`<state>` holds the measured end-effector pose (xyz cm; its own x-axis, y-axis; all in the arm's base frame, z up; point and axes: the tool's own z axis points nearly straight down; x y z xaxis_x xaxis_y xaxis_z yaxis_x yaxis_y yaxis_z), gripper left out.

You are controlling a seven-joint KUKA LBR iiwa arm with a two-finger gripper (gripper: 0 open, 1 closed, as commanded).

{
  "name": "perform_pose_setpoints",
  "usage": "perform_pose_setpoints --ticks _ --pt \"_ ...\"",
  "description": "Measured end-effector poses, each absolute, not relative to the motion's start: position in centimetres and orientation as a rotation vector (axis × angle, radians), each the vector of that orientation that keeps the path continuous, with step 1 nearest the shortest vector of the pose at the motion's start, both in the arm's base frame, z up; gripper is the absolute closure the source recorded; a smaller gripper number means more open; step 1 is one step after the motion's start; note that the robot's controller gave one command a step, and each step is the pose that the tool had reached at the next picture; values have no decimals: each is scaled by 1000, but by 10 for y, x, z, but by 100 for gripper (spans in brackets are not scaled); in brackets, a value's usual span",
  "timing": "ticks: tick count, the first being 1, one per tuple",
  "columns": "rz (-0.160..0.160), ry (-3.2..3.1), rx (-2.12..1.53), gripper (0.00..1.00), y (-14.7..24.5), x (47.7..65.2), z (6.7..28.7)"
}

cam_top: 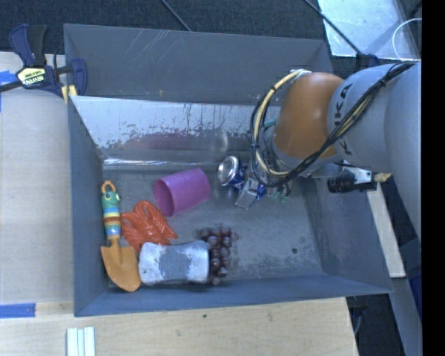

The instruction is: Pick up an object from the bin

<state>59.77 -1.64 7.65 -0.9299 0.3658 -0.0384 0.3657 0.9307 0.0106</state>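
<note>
Silver can [228, 170] lies just beside your pincer [246, 193], whose open-or-closed state you cannot tell; nudged off-centre, it could roll against the purple cup [182, 190].

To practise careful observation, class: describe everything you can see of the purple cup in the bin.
The purple cup is a plain, smooth, plastic-looking tumbler, slightly tapered, with no handle. It lies on its side on the floor of the bin, left of centre, with its open mouth facing left and its base towards the right. An orange toy lies close below its mouth; whether they touch cannot be told. A silvery can and the gripper are to its right, apart from it.
</note>
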Motion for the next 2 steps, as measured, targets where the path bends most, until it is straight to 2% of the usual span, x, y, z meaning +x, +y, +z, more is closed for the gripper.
perform_pose_setpoints --ticks 1,2 --pt "6 3052 590 100 -13 606 173" --pt "4 3052 562 100 -12 596 194"
